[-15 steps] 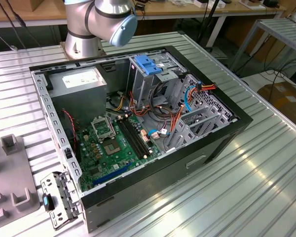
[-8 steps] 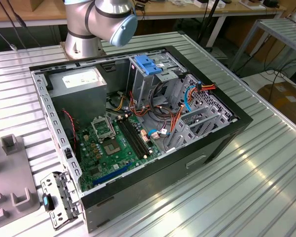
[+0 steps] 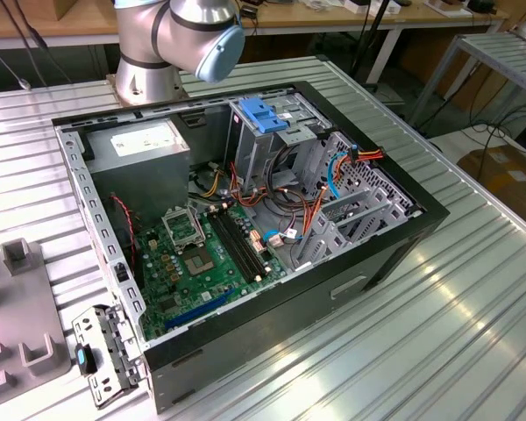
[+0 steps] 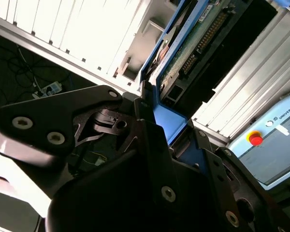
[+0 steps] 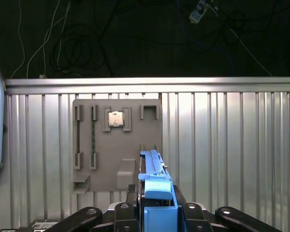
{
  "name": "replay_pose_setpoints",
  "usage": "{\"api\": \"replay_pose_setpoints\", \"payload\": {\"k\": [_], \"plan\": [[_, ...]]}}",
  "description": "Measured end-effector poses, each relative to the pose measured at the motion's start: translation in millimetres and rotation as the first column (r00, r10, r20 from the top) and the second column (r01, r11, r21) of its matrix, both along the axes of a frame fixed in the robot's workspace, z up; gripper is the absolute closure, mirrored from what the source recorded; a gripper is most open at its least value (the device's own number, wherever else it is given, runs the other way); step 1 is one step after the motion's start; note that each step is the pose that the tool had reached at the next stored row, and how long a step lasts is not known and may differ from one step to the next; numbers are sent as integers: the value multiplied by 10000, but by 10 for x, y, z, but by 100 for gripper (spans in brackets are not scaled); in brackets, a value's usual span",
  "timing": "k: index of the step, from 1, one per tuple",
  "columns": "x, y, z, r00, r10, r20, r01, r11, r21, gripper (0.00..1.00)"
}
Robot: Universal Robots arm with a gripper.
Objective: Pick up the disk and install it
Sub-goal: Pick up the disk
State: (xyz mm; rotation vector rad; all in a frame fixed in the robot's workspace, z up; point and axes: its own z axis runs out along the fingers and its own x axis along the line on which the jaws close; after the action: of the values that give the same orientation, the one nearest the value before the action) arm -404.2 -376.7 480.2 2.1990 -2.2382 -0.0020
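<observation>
In both wrist views my gripper [image 5: 157,208] [image 4: 159,128] is shut on the disk. In the first wrist view the disk [image 5: 153,170] stands edge-on between the black fingers [image 5: 123,210], its blue side rail facing the camera, held above the ribbed metal table. In the second wrist view the disk [image 4: 198,36] shows its green circuit-board underside framed by blue rail. The exterior view shows the open computer case [image 3: 245,219] lying on the table, with a metal drive cage [image 3: 267,149] topped by a blue latch [image 3: 261,114].
Below the gripper a grey fixture plate [image 5: 117,145] holds a processor chip [image 5: 116,118] and a memory stick [image 5: 93,137]. The case holds a grey power-supply box [image 3: 149,149], a motherboard [image 3: 197,254] and cables [image 3: 333,175]. The arm's base [image 3: 180,39] stands behind the case.
</observation>
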Motion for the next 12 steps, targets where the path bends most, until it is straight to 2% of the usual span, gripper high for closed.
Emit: {"api": "replay_pose_setpoints", "payload": {"k": [12], "plan": [[152,0,-5,10000,0,0,0,10000,0,63]]}}
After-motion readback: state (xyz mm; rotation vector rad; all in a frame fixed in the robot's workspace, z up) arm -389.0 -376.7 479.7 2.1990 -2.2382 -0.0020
